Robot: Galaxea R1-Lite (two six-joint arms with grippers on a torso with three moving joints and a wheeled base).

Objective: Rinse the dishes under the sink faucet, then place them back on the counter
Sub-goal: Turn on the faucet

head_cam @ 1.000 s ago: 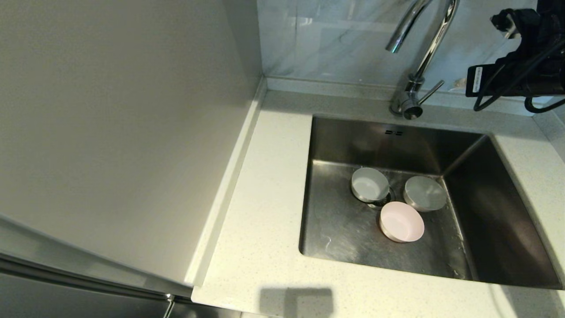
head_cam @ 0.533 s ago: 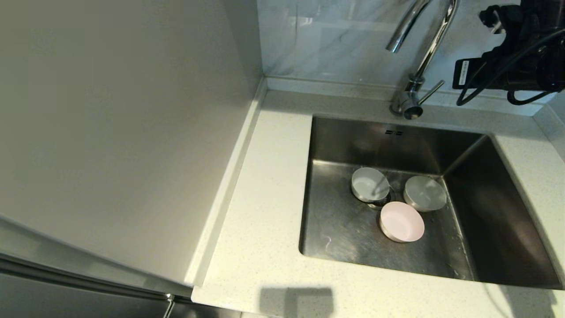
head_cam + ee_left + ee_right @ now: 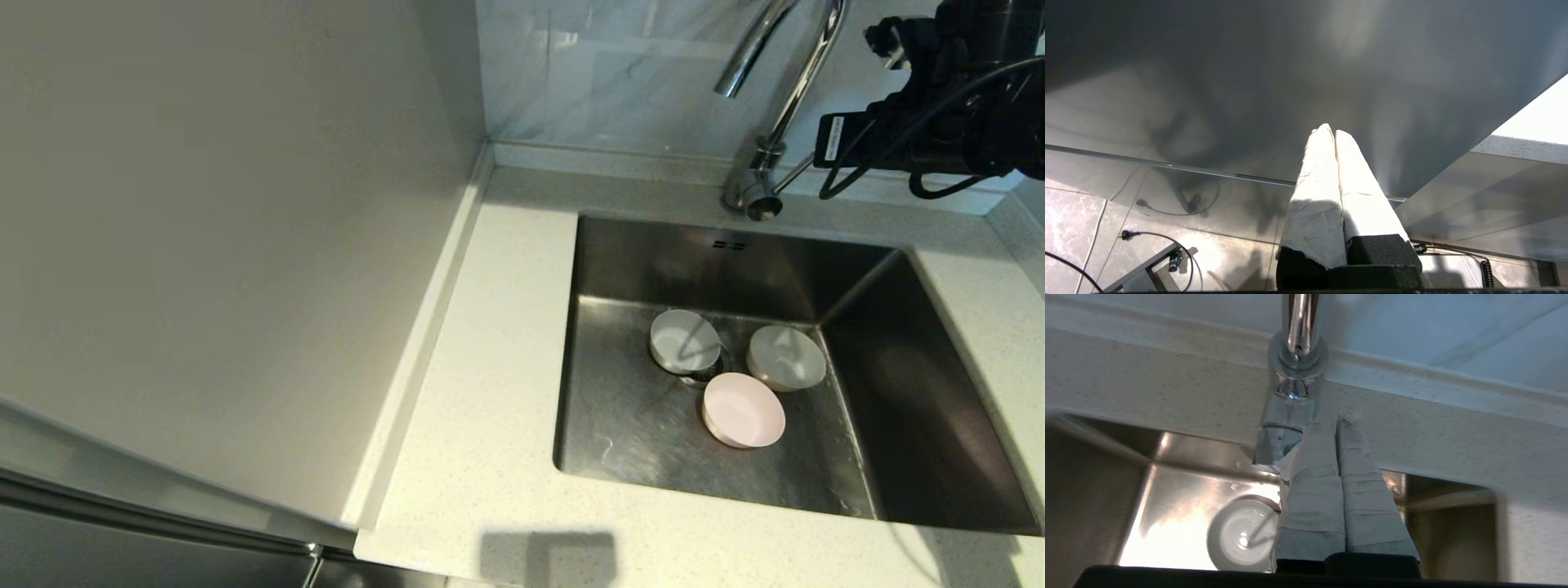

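Observation:
Three bowls lie in the sink (image 3: 629, 425): a white bowl (image 3: 684, 340) over the drain, a greyish-white bowl (image 3: 786, 358) and a pale pink bowl (image 3: 743, 410). No water falls from the faucet (image 3: 788, 90) into the white bowl (image 3: 1241, 535). My right arm (image 3: 939, 139) hangs at the back right, beside the faucet's lever (image 3: 796, 173). The right gripper (image 3: 1335, 418) is shut and empty, its tips close to the faucet's base (image 3: 1286, 420). The left gripper (image 3: 1331, 131) is shut, empty, and parked low outside the head view.
The speckled counter (image 3: 490, 367) surrounds the sink, with a raised back edge and grey marbled tile behind. A tall grey cabinet panel (image 3: 204, 245) fills the left. Cables lie on the floor (image 3: 1147, 237) below the left gripper.
My right arm has moved left toward the faucet's lever. A thin shadow now falls into the white bowl. The bowls have not moved.

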